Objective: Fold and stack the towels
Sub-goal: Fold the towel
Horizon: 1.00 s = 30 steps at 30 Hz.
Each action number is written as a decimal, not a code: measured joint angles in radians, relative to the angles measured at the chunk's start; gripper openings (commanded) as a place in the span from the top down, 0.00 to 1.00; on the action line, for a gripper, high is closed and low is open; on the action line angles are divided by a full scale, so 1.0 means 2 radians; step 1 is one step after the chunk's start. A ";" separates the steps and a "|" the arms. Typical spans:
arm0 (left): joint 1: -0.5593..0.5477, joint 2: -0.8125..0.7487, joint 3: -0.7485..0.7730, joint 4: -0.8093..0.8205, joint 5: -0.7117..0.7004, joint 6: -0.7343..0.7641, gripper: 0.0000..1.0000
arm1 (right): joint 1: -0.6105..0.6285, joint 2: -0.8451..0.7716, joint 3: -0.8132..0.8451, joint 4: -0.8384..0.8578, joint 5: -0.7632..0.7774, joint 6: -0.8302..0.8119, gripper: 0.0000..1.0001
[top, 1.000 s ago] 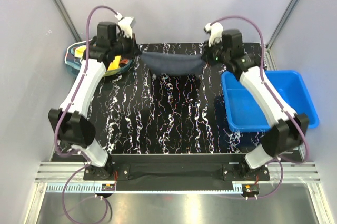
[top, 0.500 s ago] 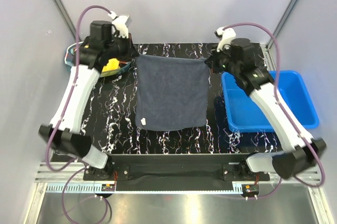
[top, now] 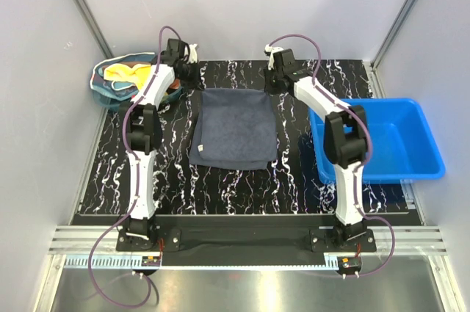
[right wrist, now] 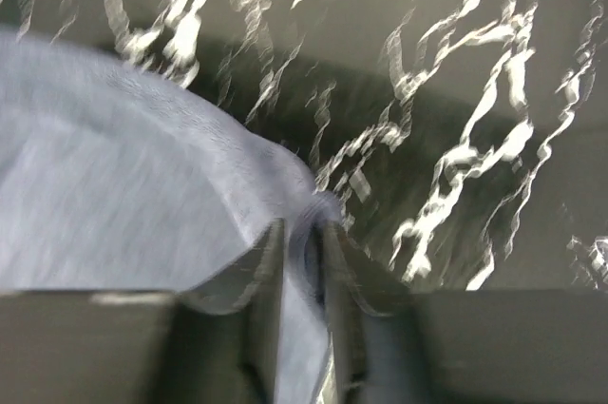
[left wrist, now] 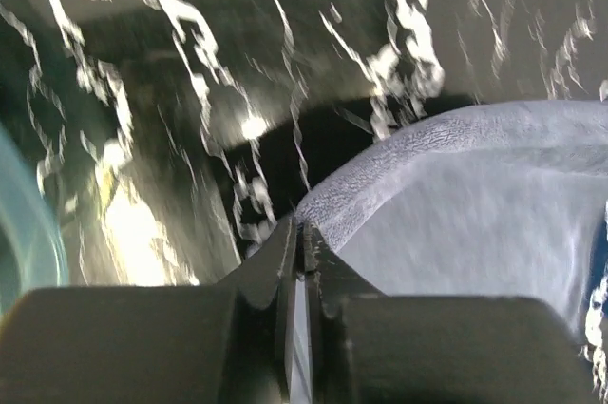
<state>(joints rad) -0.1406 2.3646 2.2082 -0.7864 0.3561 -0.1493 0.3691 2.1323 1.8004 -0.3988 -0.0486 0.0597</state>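
Observation:
A dark grey-blue towel [top: 235, 128] lies doubled on the black marbled table, its far edge held up, with a white tag near its front left corner. My left gripper [top: 195, 85] is shut on its far left corner and my right gripper [top: 271, 84] on its far right corner, both low over the table. In the left wrist view the left gripper [left wrist: 300, 233] has its jaws closed on the towel's [left wrist: 475, 214] edge. In the right wrist view the right gripper [right wrist: 306, 233] pinches a bunched corner of the towel [right wrist: 114, 195]. Yellow [top: 120, 71] and orange-red towels lie in the basket.
A teal mesh-sided basket [top: 99, 84] with more cloths stands at the far left; its rim shows in the left wrist view [left wrist: 19, 223]. A rigid blue bin [top: 422, 136] stands at the right. The enclosure's back wall is just beyond both grippers.
The towel hung stretched between the raised grippers, then dropped open, and now its near part lies on the table, its far edge still held up. Both arms have swung forward and down to the far edge.

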 measured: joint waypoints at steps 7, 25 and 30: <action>0.029 0.030 0.018 0.032 0.002 -0.027 0.37 | -0.034 0.091 0.150 -0.045 0.034 0.020 0.51; -0.059 -0.281 -0.364 0.045 -0.114 -0.100 0.47 | 0.030 -0.162 -0.158 -0.144 0.034 0.148 0.54; -0.053 -0.301 -0.513 0.057 -0.113 -0.137 0.52 | 0.032 -0.187 -0.265 -0.122 0.014 0.178 0.56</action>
<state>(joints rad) -0.2474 1.7622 1.1816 -0.6716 0.1307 -0.4229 0.4332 1.7576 1.2701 -0.6430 -0.0196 0.4156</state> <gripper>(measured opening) 0.510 0.451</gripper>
